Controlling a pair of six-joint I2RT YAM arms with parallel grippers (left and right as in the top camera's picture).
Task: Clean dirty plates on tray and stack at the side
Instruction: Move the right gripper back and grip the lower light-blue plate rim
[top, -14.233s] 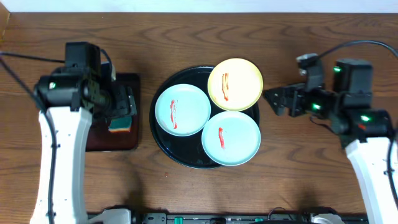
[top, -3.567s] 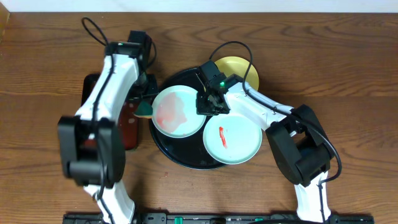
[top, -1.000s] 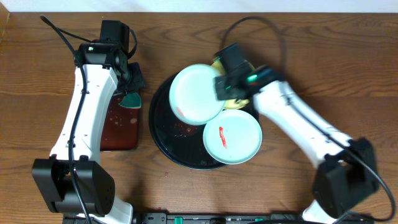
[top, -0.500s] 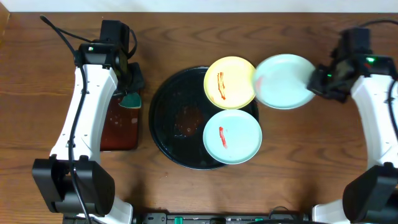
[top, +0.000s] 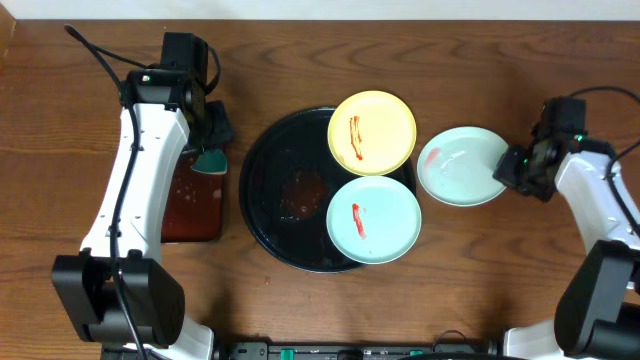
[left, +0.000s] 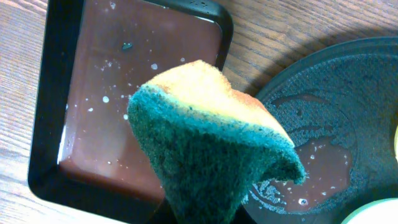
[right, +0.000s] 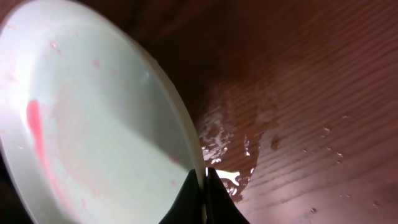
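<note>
Two dirty plates lie on the round black tray (top: 270, 190): a yellow one (top: 372, 132) over its upper right rim and a mint one (top: 373, 220) below it, each with a red streak. The third plate (top: 460, 165), mint with faint pink smears (right: 93, 124), is low over the table right of the tray. My right gripper (top: 512, 168) (right: 203, 186) is shut on its right rim. Over by the tray's left side, my left gripper (top: 208, 140) is shut on a yellow-green sponge (top: 210, 158) (left: 211, 143), which hides its fingers in the left wrist view.
A rectangular black tray (top: 190, 205) (left: 124, 93) holding brownish water lies left of the round tray. Reddish water pools on the round tray's floor (left: 323, 168). The wood under the held plate is wet (right: 249, 143).
The right arm carried the mint plate from above the tray out to the right, then down and slightly left beside the tray. The left arm has picked up the sponge.
</note>
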